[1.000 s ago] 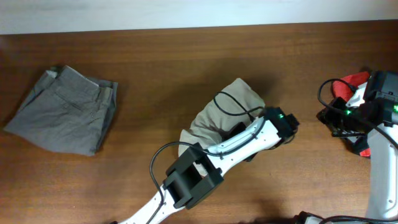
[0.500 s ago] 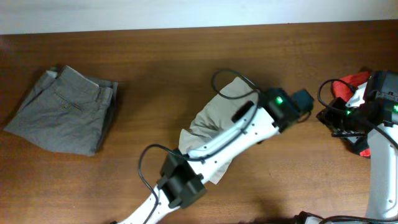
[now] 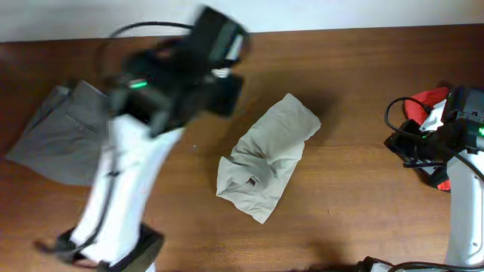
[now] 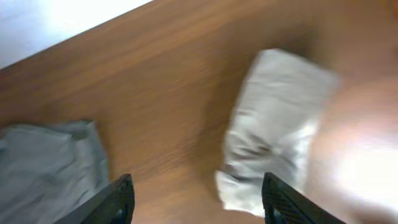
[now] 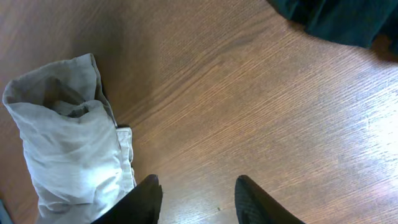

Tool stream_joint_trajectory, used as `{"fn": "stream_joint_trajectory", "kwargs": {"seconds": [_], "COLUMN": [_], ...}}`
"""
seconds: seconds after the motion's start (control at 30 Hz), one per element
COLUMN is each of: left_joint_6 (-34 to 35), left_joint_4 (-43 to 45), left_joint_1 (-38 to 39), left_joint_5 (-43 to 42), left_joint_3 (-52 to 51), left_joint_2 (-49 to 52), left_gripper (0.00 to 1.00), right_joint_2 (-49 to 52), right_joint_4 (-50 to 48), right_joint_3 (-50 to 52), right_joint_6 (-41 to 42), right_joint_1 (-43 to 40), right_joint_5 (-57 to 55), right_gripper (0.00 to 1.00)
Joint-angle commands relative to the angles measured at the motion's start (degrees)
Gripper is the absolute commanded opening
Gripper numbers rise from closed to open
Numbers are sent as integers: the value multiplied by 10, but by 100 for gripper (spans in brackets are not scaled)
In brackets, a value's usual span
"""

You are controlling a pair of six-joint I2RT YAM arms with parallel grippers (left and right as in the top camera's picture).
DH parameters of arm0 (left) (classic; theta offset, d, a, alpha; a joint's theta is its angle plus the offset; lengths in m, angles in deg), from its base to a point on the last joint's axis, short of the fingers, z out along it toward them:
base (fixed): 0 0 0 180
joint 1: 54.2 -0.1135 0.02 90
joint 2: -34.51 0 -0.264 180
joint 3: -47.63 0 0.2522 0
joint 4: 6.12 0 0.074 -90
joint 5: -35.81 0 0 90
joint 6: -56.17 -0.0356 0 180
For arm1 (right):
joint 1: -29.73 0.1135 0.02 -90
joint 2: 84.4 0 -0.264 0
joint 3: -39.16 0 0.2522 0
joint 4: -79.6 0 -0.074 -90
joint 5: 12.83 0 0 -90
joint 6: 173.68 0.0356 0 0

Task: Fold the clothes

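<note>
The beige shorts [image 3: 268,159] lie in a bumpy bundle on the table [image 3: 363,91], and nothing holds them. I think this fold is not done yet. Next, a pincer must grab the same piece again. The bundle sits right of the left pincer [image 4: 198,194], which is wide and empty. It sits left of the right pincer [image 5: 196,199], which is apart and empty too.

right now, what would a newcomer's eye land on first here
The crumpled beige shorts lie bundled in the middle of the table. The blurred left arm looms over the table's left side, partly covering the folded grey shorts, left gripper open and empty. A red garment peeks out at the right edge.
</note>
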Motion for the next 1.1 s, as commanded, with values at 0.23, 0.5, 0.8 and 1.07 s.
{"fn": "stream_joint_trajectory", "kwargs": {"seconds": [0.23, 0.5, 0.8, 1.07], "left_joint_6": [-179, -189, -193, -184], "left_joint_4": [118, 289, 370, 386], "left_joint_1": [-87, -85, -54, -54], "left_joint_5": [-338, -345, -378, -378], "left_joint_3": [-298, -569, -774, -753], "left_joint_2": [11, 11, 11, 9], "left_gripper": [45, 26, 24, 24], "right_joint_2": [1, 1, 1, 1], "right_joint_4": [9, 16, 18, -20], "right_joint_3": [-3, -3, -3, -3], "right_joint_6": [-6, -6, -6, -157], "right_joint_1": [-2, -2, -2, 16], "right_joint_5": [3, 3, 3, 189], "right_gripper": [44, 44, 44, 43]}}
